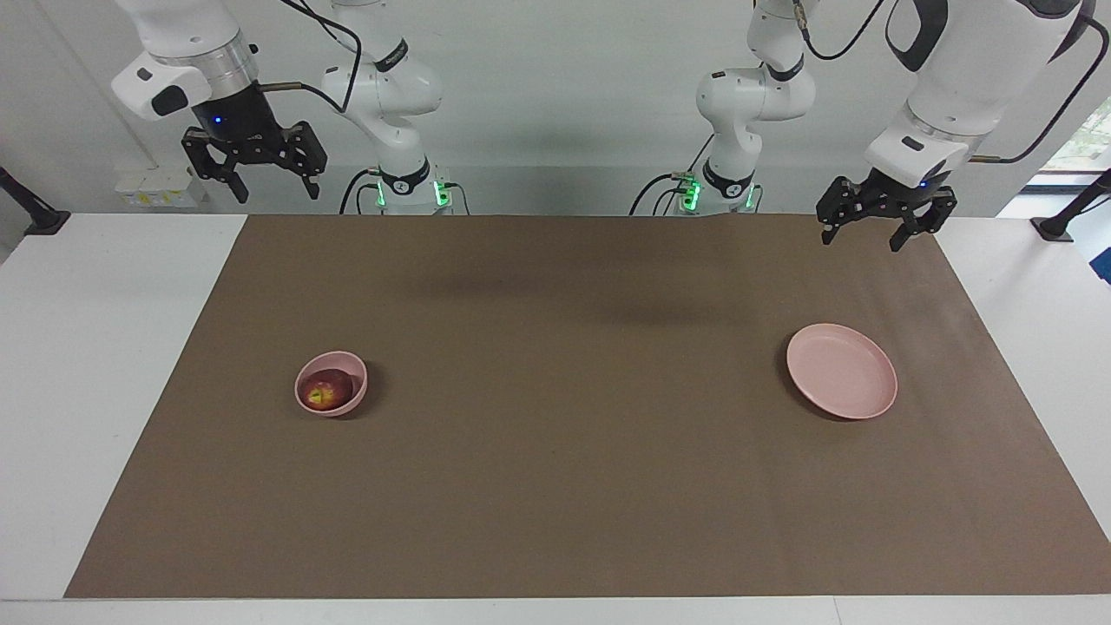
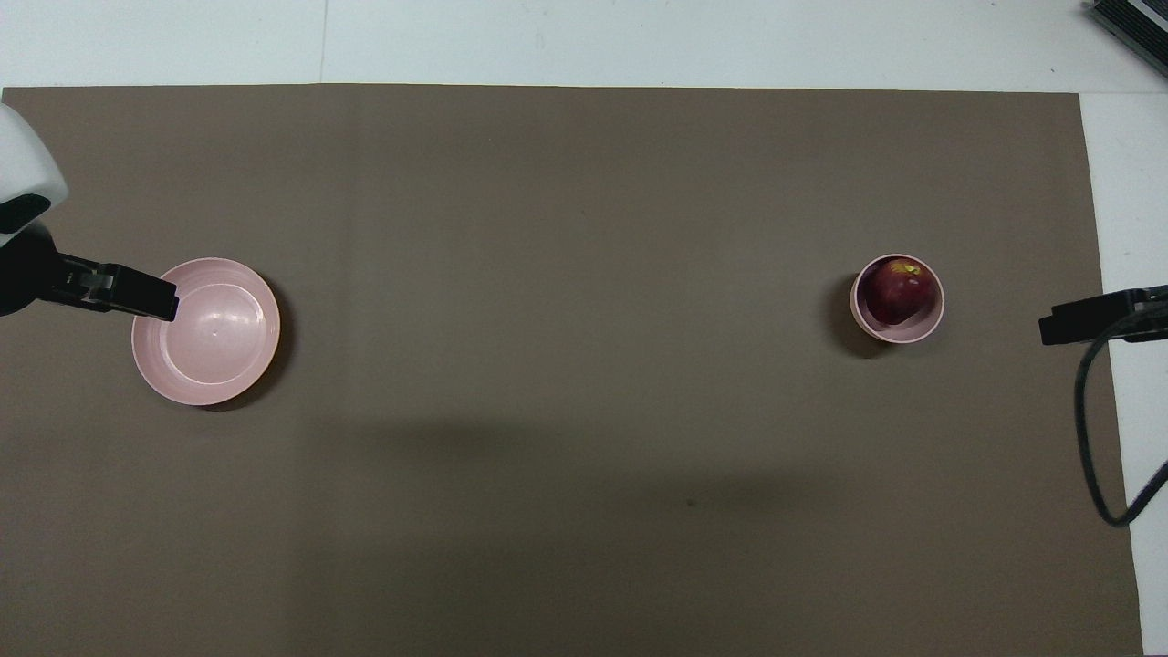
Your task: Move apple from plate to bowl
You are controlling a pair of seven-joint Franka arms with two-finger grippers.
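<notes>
One apple sits in the bowl toward the right arm's end of the tabletop, yellow patch up; its underside is hidden. Plate bare. Left claw and right claw hang raised, both released.

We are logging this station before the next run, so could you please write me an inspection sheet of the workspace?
Surface: brown mat on a white table.
Job's things: apple in the bowl, at the right arm's end; plate bare, at the left arm's end.
Clutter: nothing seen.
Grippers: left gripper and right gripper raised, open, holding nothing.
Cables: black cable at the right arm's end.
Surroundings: pale wall.
</notes>
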